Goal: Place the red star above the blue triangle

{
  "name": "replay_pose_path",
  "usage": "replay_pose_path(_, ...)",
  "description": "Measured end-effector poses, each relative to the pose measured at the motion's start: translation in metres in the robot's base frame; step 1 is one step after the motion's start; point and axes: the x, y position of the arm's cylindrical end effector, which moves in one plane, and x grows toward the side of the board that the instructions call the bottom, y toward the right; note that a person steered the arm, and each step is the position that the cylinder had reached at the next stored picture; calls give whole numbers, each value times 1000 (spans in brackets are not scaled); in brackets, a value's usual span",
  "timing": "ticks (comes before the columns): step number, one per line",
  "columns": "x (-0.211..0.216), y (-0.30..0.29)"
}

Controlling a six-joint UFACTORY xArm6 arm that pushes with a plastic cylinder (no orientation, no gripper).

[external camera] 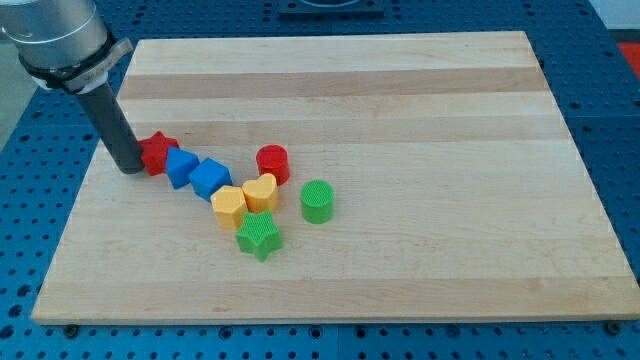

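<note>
The red star (158,152) lies at the view's left side of the wooden board (400,90). My tip (129,168) stands against the star's left side, touching it. A blue triangle-like block (181,167) touches the star's lower right. A blue cube (210,178) sits right of that block, touching it. The star is up and to the left of the blue triangle.
A red cylinder (272,163), a yellow heart (260,192), a yellow hexagon (229,207), a green star (259,237) and a green cylinder (317,201) cluster right of the blue blocks. The board's left edge is close to my tip.
</note>
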Motion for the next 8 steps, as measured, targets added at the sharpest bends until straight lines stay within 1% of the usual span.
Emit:
replay_pose_path(1, 24, -1)
replay_pose_path(2, 25, -4)
replay_pose_path(3, 2, -4)
replay_pose_path(4, -36, 9)
replay_pose_path(5, -79, 36)
replay_pose_path(6, -69, 26)
replay_pose_path(7, -18, -16)
replay_pose_path(8, 37, -19)
